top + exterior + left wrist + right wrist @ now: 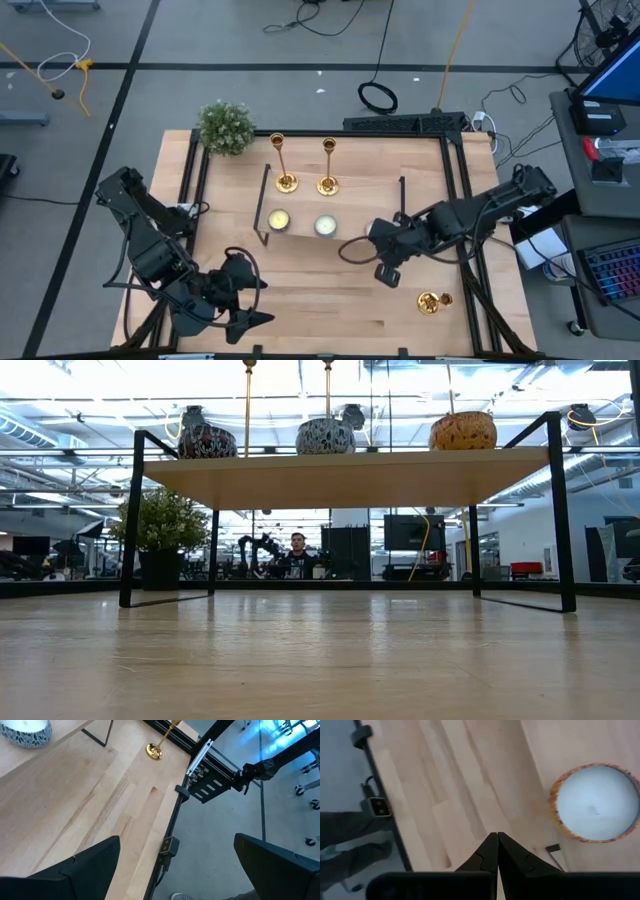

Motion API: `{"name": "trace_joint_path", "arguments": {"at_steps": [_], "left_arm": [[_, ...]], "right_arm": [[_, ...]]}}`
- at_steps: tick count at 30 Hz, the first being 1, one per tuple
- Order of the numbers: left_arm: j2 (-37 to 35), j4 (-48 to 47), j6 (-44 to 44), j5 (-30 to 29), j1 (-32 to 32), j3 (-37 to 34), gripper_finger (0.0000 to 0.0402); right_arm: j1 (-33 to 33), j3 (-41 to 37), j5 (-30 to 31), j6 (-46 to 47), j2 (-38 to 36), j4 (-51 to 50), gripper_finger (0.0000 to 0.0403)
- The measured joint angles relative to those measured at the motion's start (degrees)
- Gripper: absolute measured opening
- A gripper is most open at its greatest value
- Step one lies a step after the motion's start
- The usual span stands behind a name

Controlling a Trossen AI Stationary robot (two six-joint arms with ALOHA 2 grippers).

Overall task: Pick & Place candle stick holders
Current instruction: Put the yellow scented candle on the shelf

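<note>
Two dark jointed arms, black cables; right pincer (497,851) fingers matte black, wedge-shaped.

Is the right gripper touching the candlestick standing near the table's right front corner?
Apart. The high view shows bare wood between the right gripper and the standing candlestick; its fingers are shut on nothing.

floor (250,40): grey, cables trailing across it | ceiling lights (90,390): glowing bright | person (297,555): sitting far behind the table | monitor (615,75): glowing blue
</note>
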Motion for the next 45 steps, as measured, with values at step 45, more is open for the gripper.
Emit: {"name": "trace_joint_path", "arguments": {"at_steps": [45], "left_arm": [[0.02,0.02,-0.44,-0.42,0.0,-0.04,0.0397]], "right_arm": [[-0.97,-0.02,5.4,5.26,2.26,-6.56,0.0]]}}
